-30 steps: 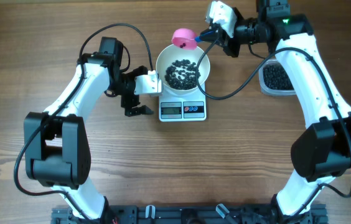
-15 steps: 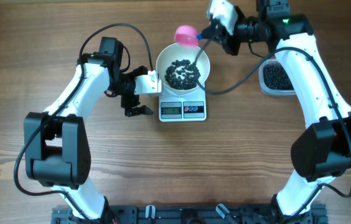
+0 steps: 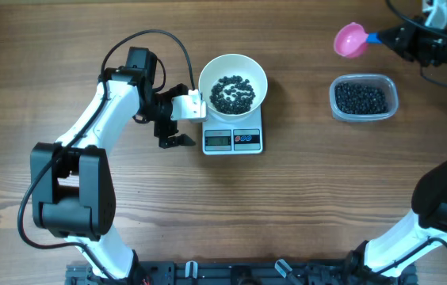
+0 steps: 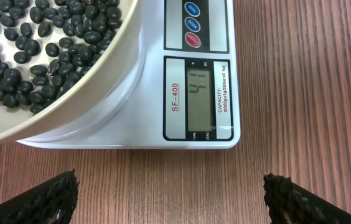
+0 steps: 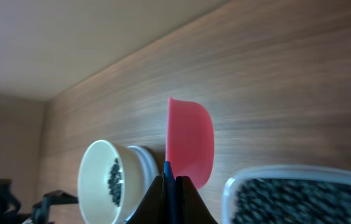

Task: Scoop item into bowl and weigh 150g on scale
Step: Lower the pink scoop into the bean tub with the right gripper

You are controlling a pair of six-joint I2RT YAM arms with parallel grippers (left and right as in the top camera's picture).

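The white bowl point(image 3: 233, 73) stands on the scale point(image 3: 233, 140) and holds a loose layer of black beans point(image 3: 232, 93). In the left wrist view the bowl's rim point(image 4: 104, 93), its beans point(image 4: 35, 50) and the scale's display point(image 4: 199, 96) fill the frame. My left gripper point(image 3: 185, 115) is held open above the table just left of the scale, with only bare wood between its fingers point(image 4: 57, 194). My right gripper point(image 3: 402, 36) is shut on the blue handle of a pink scoop point(image 3: 349, 39), held in the air beyond the tub. No beans show in the scoop point(image 5: 191, 143).
A clear plastic tub point(image 3: 364, 99) of black beans sits to the right of the scale, below the scoop. The right wrist view shows the tub's edge point(image 5: 238, 183) at the lower right and the bowl point(image 5: 94, 180) at the lower left.
My right arm has swung the pink scoop away from the bowl's far rim, to the right, and it now hangs beyond the tub. The left arm has not moved.
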